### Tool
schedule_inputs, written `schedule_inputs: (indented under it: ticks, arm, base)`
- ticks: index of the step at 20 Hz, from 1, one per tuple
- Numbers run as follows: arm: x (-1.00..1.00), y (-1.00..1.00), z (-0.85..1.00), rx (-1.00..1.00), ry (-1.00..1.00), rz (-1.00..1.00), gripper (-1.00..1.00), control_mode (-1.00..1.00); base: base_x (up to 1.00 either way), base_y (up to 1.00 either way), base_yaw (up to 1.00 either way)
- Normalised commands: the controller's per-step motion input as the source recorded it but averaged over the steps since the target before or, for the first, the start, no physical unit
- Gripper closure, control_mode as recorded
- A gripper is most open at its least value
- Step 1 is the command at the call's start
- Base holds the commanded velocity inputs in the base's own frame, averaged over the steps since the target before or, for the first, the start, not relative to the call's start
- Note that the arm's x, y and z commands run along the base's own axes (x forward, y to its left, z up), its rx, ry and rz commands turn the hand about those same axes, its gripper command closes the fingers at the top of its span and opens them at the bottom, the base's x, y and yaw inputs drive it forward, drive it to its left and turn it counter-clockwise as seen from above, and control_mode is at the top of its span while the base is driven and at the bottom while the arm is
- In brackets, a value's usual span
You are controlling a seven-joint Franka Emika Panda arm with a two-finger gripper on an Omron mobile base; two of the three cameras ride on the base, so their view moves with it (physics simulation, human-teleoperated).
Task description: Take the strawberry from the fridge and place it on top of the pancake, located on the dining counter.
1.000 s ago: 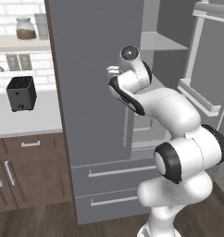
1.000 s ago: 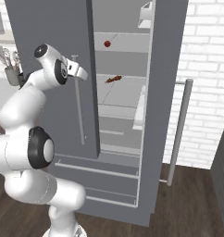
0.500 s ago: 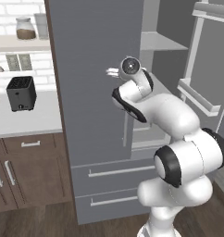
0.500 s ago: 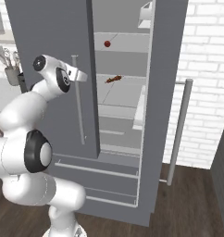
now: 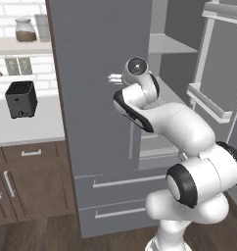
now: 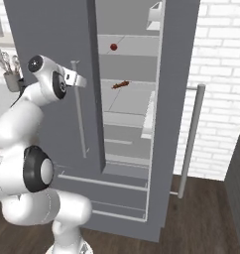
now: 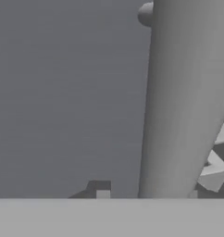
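The fridge (image 6: 176,74) is standing with its right door swung wide. The strawberry (image 6: 113,47) is sitting on an upper shelf, and an elongated reddish-brown food item (image 6: 120,85) is lying on the shelf below. The gripper (image 6: 78,79) is touching the left door's bar handle (image 6: 79,119) near its top.

To your left, a white brick wall (image 5: 12,14) carries a pale shelf (image 5: 17,45) with a jar (image 5: 25,30) on it. Below, a black toaster (image 5: 21,99) sits on a white bench (image 5: 22,125) over dark brown cabinets (image 5: 27,181) with silver handles. The floor (image 6: 201,218) is dark wood planks. To your right, more white brick wall (image 6: 223,74) rises.
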Motion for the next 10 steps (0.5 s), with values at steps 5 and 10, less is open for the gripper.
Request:
schedule_inputs:
  ticks: [5, 10]
  arm:
    - [-0.88, 1.0, 0.01, 0.0, -0.06, 0.07, 1.0, -1.0]
    - [-0.79, 1.0, 0.0, 0.0, -0.15, 0.07, 1.0, -1.0]
  base:
    - [0.0, 0.0, 0.0]
    - [0.0, 0.0, 0.0]
